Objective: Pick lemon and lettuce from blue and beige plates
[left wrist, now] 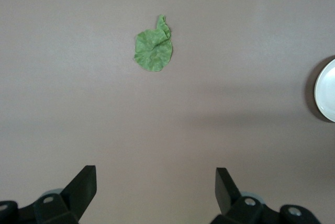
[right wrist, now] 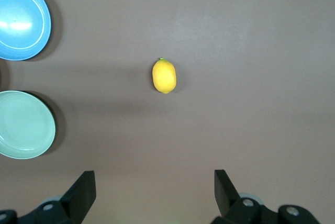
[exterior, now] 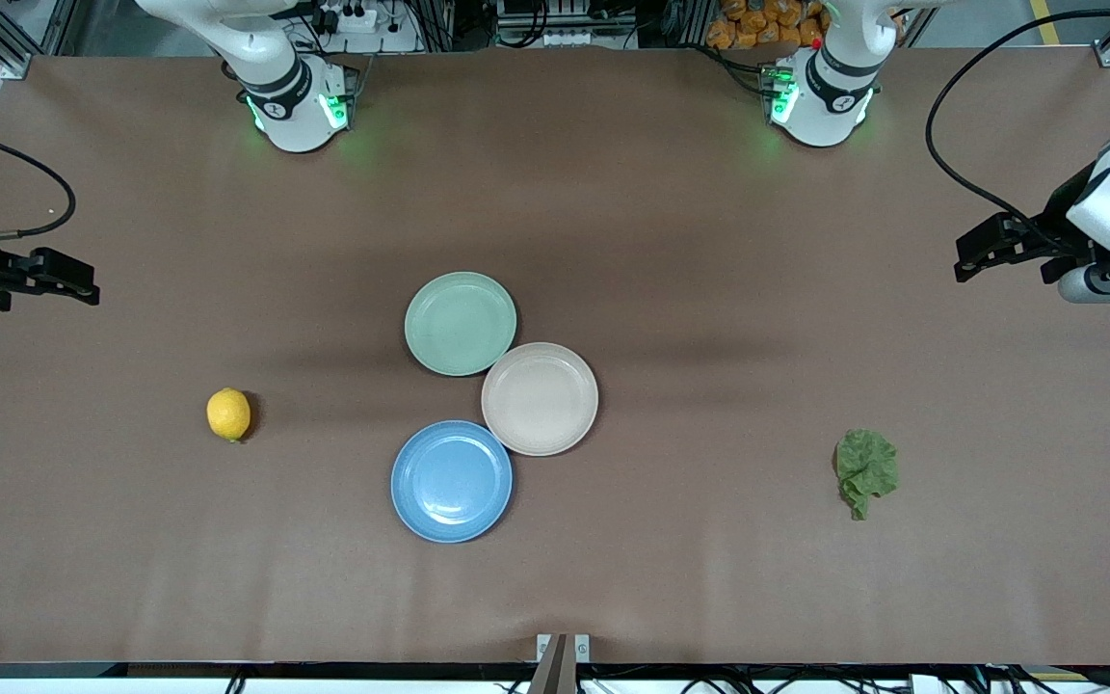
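Observation:
The yellow lemon (exterior: 228, 414) (right wrist: 164, 76) lies on the bare table toward the right arm's end, not on any plate. The green wrinkled lettuce (exterior: 866, 469) (left wrist: 153, 50) lies on the table toward the left arm's end. In the middle, the blue plate (exterior: 451, 480) (right wrist: 21, 20) and the beige plate (exterior: 540, 398) (left wrist: 327, 90) touch each other, both with nothing on them. My right gripper (exterior: 91, 284) (right wrist: 154, 178) hangs open over its end of the table, empty. My left gripper (exterior: 964, 260) (left wrist: 156, 174) hangs open over its own end, also empty.
A mint-green plate (exterior: 460, 323) (right wrist: 23, 124) with nothing on it sits against the beige plate, farther from the front camera. Black cables trail from both wrists at the table's ends. The two arm bases (exterior: 297, 106) (exterior: 820, 96) stand at the table's farthest edge.

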